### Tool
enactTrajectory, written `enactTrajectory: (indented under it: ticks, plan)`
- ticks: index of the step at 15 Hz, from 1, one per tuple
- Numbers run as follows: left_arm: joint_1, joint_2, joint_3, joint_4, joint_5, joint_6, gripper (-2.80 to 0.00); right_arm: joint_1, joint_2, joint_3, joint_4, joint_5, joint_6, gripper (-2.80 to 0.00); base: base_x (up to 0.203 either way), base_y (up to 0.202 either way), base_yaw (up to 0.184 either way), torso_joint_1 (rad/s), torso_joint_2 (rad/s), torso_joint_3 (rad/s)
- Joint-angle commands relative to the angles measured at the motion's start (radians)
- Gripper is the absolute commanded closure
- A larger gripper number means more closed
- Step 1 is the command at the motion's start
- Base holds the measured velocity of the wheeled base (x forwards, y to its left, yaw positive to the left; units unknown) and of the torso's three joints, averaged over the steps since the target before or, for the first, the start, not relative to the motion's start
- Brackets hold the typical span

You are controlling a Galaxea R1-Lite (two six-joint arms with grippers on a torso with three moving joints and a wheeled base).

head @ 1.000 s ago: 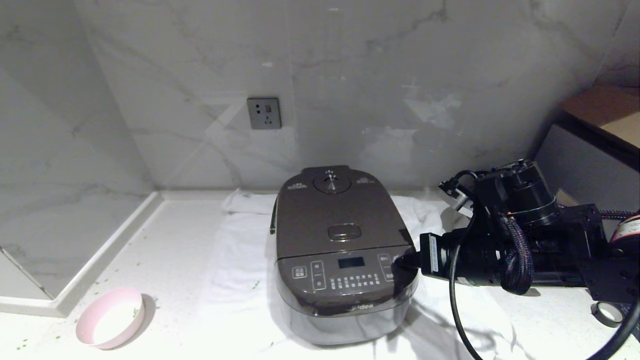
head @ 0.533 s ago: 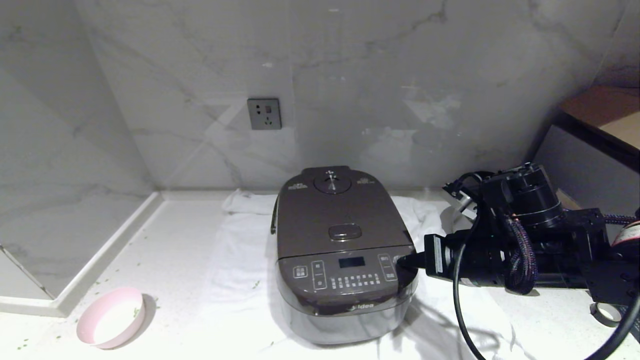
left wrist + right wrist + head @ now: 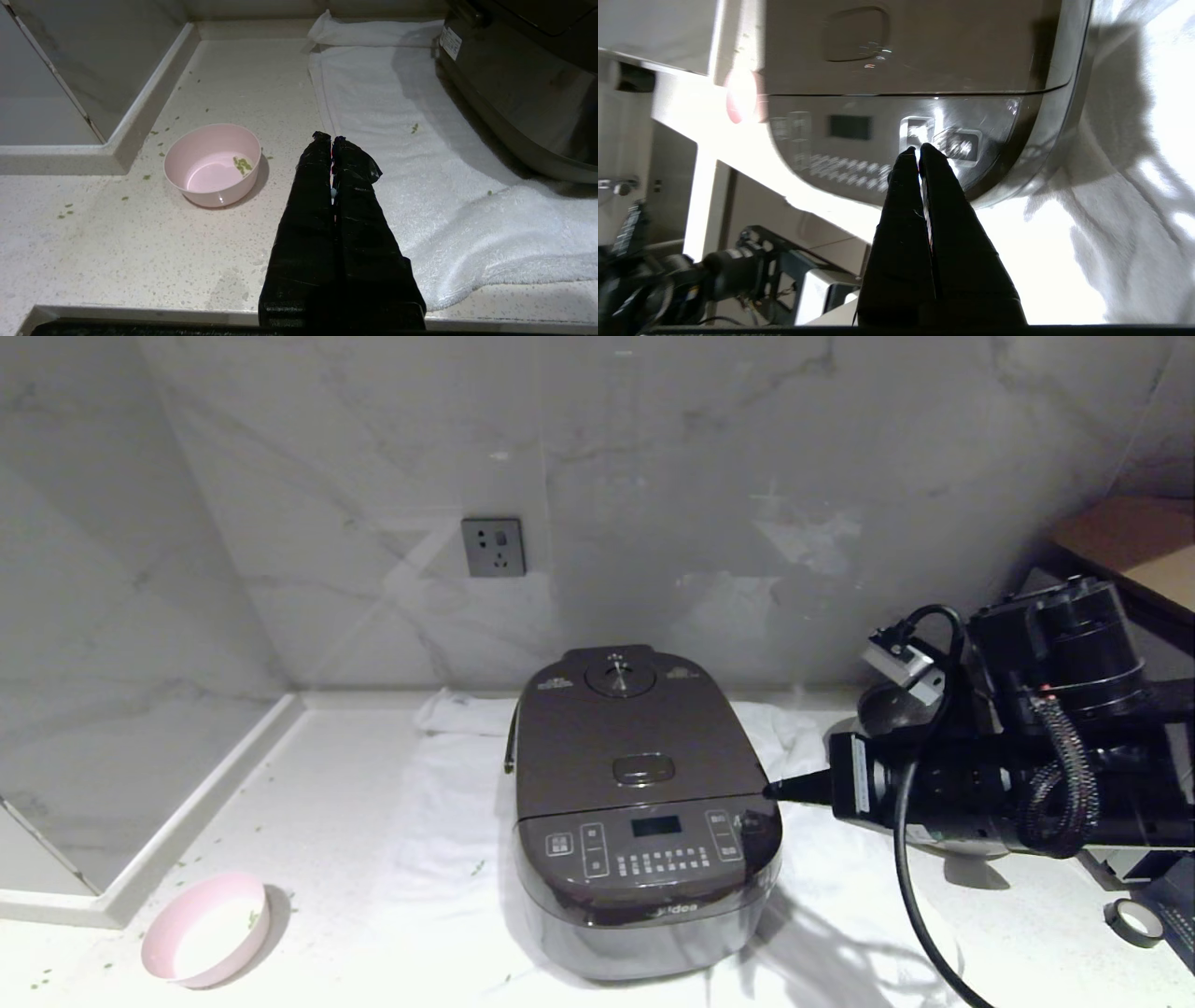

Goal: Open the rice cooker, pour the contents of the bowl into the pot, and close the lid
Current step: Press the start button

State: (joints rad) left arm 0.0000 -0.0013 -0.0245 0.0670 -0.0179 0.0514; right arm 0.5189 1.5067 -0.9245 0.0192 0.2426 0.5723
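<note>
**Cooker shut, bowl nearly empty, right arm at the front corner**

The large dark brown-grey rounded-square rice cooker (image 3: 644,812) sits on a white towel (image 3: 439,840) on the pale speckled table (image 3: 317,784), its hinged dark brown lid (image 3: 635,737) down and flush over the body. The small pale pink round bowl (image 3: 207,929) stands upright on the bare table, well apart from the cooker toward the robot's left front. In the left wrist view a few chopped bright-green bits (image 3: 242,164) cling inside it, and others lie scattered on the table and towel.

The right gripper (image 3: 771,791) reaches in level from the right, its black fingers (image 3: 903,186) pressed together on nothing, the tip at the cooker's right front corner by the seam between lid and button panel; contact cannot be told. The left gripper (image 3: 331,138) hangs above the table between bowl and towel edge, fingers closed and empty.
</note>
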Motion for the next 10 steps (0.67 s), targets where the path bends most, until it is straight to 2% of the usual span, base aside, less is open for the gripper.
enactTrajectory:
  ticks: [1, 5, 7, 10]
  plan:
    - [0.001, -0.002, -0.001, 0.001, 0.005, -0.013, 0.00, 0.001, -0.123, -0.046, 0.062, -0.001, 0.003, 0.00, 0.000, 0.000, 0.000, 0.000, 0.00, 0.000]
    - [0.002, 0.000, -0.002, 0.001, 0.012, -0.016, 0.00, 0.001, -0.303, -0.130, 0.224, -0.016, 0.001, 0.00, 0.000, 0.000, 0.000, 0.000, 0.00, 0.000]
    - [0.002, -0.002, -0.002, 0.001, 0.013, -0.018, 0.00, 0.001, -0.399, -0.148, 0.284, -0.071, -0.013, 0.00, 0.000, 0.000, 0.000, 0.000, 0.00, 0.000]
    - [0.003, 0.000, -0.002, 0.002, 0.012, -0.010, 0.00, 0.001, -0.543, -0.153, 0.391, -0.177, -0.088, 0.00, 0.000, 0.000, 0.000, 0.000, 0.00, 0.000]
